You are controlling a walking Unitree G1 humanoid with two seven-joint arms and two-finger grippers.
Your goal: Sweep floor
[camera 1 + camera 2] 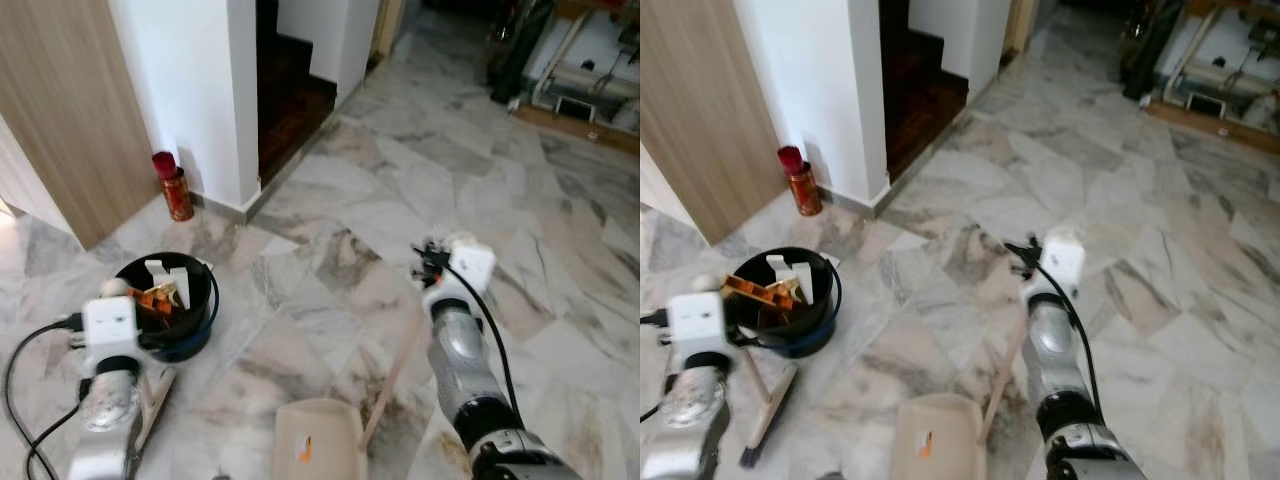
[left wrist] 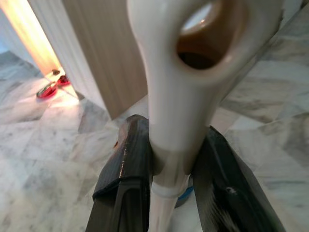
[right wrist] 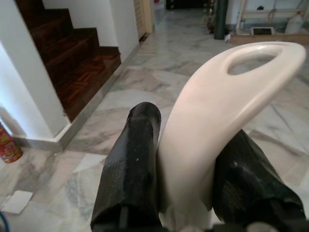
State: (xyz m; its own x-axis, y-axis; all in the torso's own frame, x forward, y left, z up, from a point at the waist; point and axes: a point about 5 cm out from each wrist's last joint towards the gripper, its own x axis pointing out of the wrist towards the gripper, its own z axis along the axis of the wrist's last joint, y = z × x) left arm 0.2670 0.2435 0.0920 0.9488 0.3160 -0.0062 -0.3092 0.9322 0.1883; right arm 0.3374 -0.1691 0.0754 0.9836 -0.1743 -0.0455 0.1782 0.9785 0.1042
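Closest to the head camera, the cream dustpan [image 1: 318, 440] rests on the marble floor [image 1: 560, 250], its long pale handle [image 1: 392, 378] slanting up from it toward the right gripper [image 3: 186, 159]. That gripper's two black fingers [image 3: 130, 169] are clamped snugly on either side of the handle's cream looped end [image 3: 227, 92], with no gap showing between pads and plastic. Left of the dustpan, the left gripper [image 2: 166, 174] is likewise closed tight around a white broom handle [image 2: 174, 96] whose top has a hanging hole; its black fingers [image 2: 123, 179] press against the narrow neck below that hole. The broom's shaft runs down to bristles [image 1: 768, 415] lying on the floor left of the dustpan and just in front of a black bucket [image 1: 200, 300]. The bucket, farther from the camera than the dustpan and to its left, holds white and orange scraps [image 1: 160, 290]. Beyond the bucket a red canister [image 1: 176, 188] stands against the foot of a white wall [image 1: 190, 90], beside a wooden panel [image 1: 60, 110]. Right of that wall, dark wooden stairs [image 3: 72, 58] rise, well beyond the dustpan. A small white scrap [image 3: 17, 201] lies on the floor near the base of the stair wall.
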